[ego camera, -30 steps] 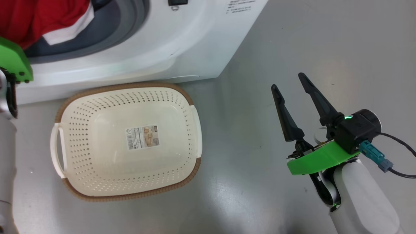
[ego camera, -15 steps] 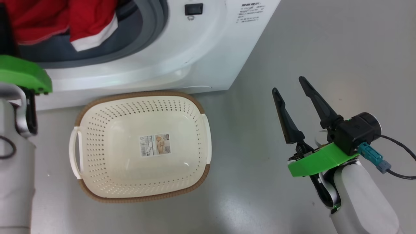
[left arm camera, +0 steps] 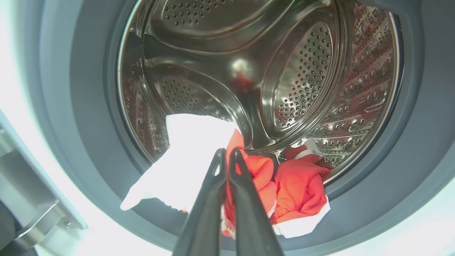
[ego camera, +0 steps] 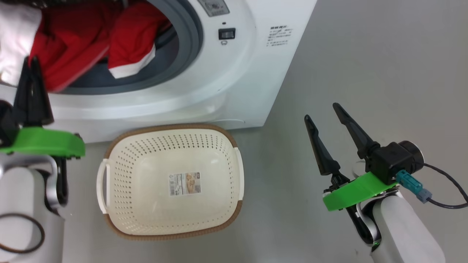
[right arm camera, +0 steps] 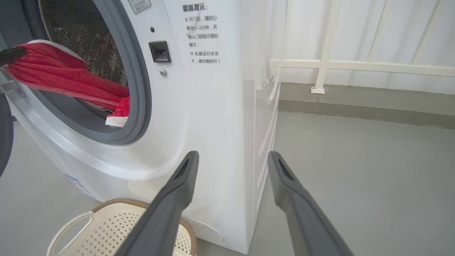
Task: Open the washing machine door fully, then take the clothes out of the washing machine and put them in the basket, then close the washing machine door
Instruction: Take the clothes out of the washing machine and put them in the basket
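Observation:
The washing machine [ego camera: 237,73] stands with its drum mouth uncovered, and the dark rim of the washing machine door [right arm camera: 4,142] shows swung aside at the left edge. The red and white clothes [ego camera: 73,47] hang out over the grey rubber ring. My left gripper [ego camera: 31,64] is shut on a fold of the clothes [left arm camera: 298,185] just in front of the drum mouth, and its tips [left arm camera: 226,153] pinch red and white fabric. The cream basket [ego camera: 168,131] sits on the floor below the opening. My right gripper [ego camera: 321,111] hangs open to the basket's right, holding nothing.
Grey floor lies to the right of the machine. A white railing [right arm camera: 327,46] runs along the far wall. A black cable [ego camera: 446,204] trails from my right wrist. The basket's far handle [right arm camera: 67,227] shows to the left of my right gripper's fingers [right arm camera: 170,199].
The head camera has shifted, showing more of the drum mouth. My left gripper has drawn back from the drum toward me, pulling the red clothes further out. The right gripper stays open.

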`<state>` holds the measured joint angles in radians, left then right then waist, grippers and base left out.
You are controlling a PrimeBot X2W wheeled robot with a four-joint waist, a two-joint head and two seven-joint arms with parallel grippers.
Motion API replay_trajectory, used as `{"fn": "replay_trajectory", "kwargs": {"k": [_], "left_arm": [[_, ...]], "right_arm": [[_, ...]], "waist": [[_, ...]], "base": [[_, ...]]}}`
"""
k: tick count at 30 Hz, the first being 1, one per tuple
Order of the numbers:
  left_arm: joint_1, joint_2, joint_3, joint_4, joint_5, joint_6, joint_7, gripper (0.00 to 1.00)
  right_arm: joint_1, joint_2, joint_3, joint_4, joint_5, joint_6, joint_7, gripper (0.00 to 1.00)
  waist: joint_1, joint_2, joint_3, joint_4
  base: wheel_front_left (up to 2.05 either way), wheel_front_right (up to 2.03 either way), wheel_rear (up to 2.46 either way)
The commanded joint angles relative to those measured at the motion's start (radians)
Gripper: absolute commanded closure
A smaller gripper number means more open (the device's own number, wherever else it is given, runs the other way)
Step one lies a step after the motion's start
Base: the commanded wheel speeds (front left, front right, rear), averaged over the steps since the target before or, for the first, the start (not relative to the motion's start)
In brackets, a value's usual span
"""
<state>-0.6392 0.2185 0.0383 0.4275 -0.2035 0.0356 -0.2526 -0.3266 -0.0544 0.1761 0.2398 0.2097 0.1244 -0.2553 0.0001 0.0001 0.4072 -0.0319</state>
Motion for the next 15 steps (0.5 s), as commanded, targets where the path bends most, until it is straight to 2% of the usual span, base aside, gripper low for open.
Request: {"fn": "replay_trajectory", "kwargs": {"k": [1,9,15], "left_arm": [[0.024,0.037,0.038,-0.037,0.002,0.004,-0.009,1.0],[0.168,0.008,0.049,-0.136,-0.011,0.009,-0.006,1.0],[0.261,-0.006,0.052,-0.216,-0.036,0.016,0.039,1.0]], "right_arm": [[0.025,0.004,0.025,-0.019,0.002,0.006,-0.006,0.0],[0.059,0.004,0.037,0.005,0.006,0.006,-0.006,0.0],[0.079,0.004,0.05,0.02,0.013,0.006,-0.006,0.0]], "waist": [[-0.0001,-0.0001,-0.039,0.006],[-0.0001,-0.0001,-0.123,0.015],[-0.0001,-0.0001,-0.183,0.013]], "base": [[0.0,0.0,0.0],[0.0,0.0,0.0],[0.0,0.0,0.0]]}}
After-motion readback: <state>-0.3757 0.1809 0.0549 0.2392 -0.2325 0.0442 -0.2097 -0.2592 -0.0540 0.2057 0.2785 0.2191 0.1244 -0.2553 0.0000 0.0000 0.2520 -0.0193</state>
